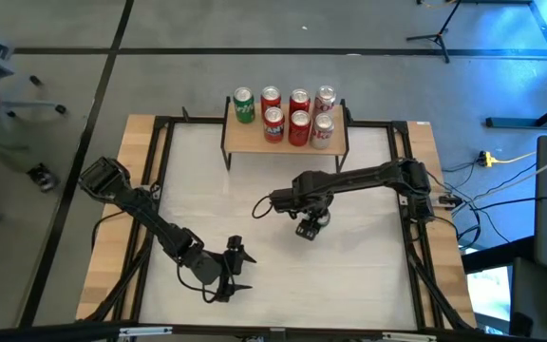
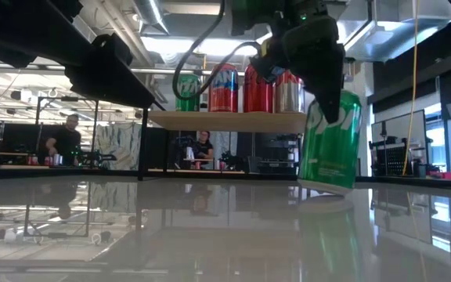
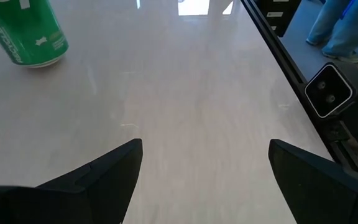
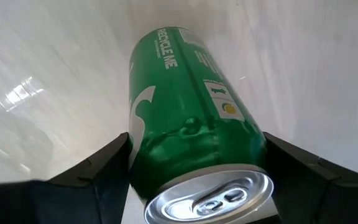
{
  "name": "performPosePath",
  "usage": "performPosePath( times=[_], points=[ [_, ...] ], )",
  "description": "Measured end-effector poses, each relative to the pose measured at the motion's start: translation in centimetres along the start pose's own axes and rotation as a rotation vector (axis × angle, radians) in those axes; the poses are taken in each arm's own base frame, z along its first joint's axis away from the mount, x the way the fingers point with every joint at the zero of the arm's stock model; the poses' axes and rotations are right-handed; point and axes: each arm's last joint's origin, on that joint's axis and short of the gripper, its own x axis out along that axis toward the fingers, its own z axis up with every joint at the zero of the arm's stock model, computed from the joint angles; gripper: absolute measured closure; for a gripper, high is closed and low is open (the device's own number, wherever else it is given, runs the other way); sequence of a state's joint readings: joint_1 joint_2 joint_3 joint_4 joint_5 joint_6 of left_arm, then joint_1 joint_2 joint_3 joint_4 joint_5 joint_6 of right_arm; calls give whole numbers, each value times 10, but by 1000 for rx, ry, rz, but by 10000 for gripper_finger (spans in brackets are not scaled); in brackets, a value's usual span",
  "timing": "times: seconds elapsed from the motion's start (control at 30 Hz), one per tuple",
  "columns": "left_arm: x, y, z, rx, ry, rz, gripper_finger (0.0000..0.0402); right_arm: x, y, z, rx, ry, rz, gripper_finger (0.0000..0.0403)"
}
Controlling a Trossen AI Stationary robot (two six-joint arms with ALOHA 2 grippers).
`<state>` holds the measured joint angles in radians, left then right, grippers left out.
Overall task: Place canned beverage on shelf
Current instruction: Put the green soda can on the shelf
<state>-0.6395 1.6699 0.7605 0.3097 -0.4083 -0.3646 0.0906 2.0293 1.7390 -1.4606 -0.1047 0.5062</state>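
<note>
Shelf at the far end of the table is already well stocked: seven cans on the wood top, four in the back row, three in front. The front row looks to have one gap, at its left end next to the green can in the back row, so by my reckoning there's room for one more.

That one more is the green beverage can, & it's not up there yet. It's out in the mid-table area, in front of the shelf & a bit to the right of centre. The right gripper comes down over it from above; in the right wrist view the two dark fingers sit either side of the can body near the top rim, pressed against it, w/ a dent in the side wall between them. So the claw is clamped on the can. In the low view the can is tilted slightly & its base seems just off the tabletop, though the glossy reflection makes that hard to call.

Left gripper waits near the table's front edge, fingers spread apart, nothing between them, well clear of the can.

What's left, I'd say: carry it up over the shelf edge, set it in the free spot w/o knocking the neighbours, let go.
</note>
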Motion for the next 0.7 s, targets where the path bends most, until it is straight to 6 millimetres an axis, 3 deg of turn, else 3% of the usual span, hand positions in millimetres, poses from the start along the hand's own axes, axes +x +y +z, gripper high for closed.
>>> performPosePath(
  times=[0.4, 0.57, 0.7],
  points=[
    [0, 0, 0, -2, -4, -4, 62, -1, 3, 5, -30, -55, 21, 25],
    [0, 0, 1, -2, -5, -4, 62, -18, 11, -1, -74, -80, 18, 9],
    [0, 0, 1, -2, -7, -3, 62, -40, 25, -19, -121, -121, -50, 7]
  ],
)
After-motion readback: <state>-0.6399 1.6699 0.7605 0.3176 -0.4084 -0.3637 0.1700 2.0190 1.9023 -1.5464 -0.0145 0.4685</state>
